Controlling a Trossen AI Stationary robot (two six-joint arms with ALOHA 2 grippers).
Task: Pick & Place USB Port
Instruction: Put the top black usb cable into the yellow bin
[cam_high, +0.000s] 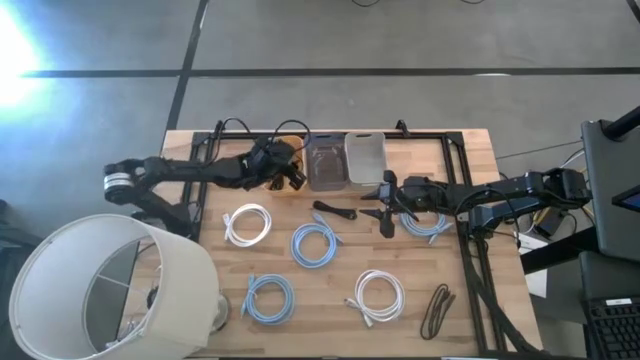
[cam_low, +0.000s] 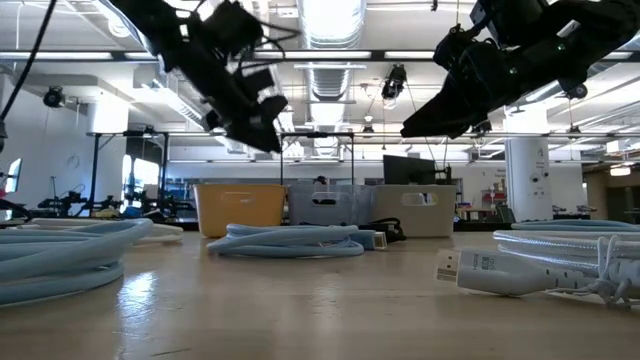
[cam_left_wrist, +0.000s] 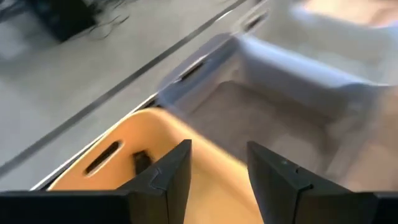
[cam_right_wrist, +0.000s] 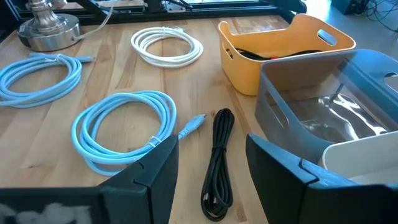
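Black cable (cam_right_wrist: 219, 163): lying bundled on the table (cam_high: 330, 300), near its far edge — just beside the grey bin (cam_right_wrist: 323, 118).
Right gripper (cam_right_wrist: 208, 165): hovering over it, fingers partly open, empty.
Left gripper (cam_left_wrist: 217, 177): hanging over the yellow bin (cam_left_wrist: 124, 165) — fingers parted, carrying nothing.

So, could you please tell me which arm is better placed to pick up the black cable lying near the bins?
The right. Its open, empty gripper hangs just beside the black cable, which lies straight ahead of it. The left gripper is over the yellow bin, farther away.
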